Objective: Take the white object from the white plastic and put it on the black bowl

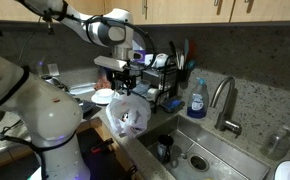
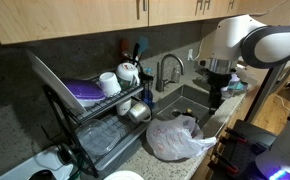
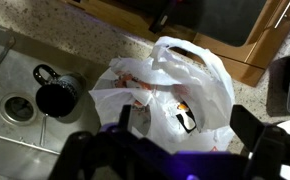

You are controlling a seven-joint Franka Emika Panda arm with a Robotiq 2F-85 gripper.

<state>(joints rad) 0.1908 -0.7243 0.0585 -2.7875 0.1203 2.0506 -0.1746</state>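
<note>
White plastic bag [image 3: 170, 95] lies crumpled on counter [image 3: 90, 32] beside sink [image 3: 10, 65], white obj presumably inside but not discernible; gripper [image 3: 170, 150] hangs just above it, jaws apart & empty, likely lined up to reach in, w/ black bowl [image 3: 57, 96] waiting near in sink as drop target.

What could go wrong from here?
The white plastic bag is crumpled and its contents are mostly hidden, so the open end effector may pinch film instead of the object. The bag lies beside the sink; a tug could drag it in. The black bowl sits down inside the sink, so a drop could miss.
</note>
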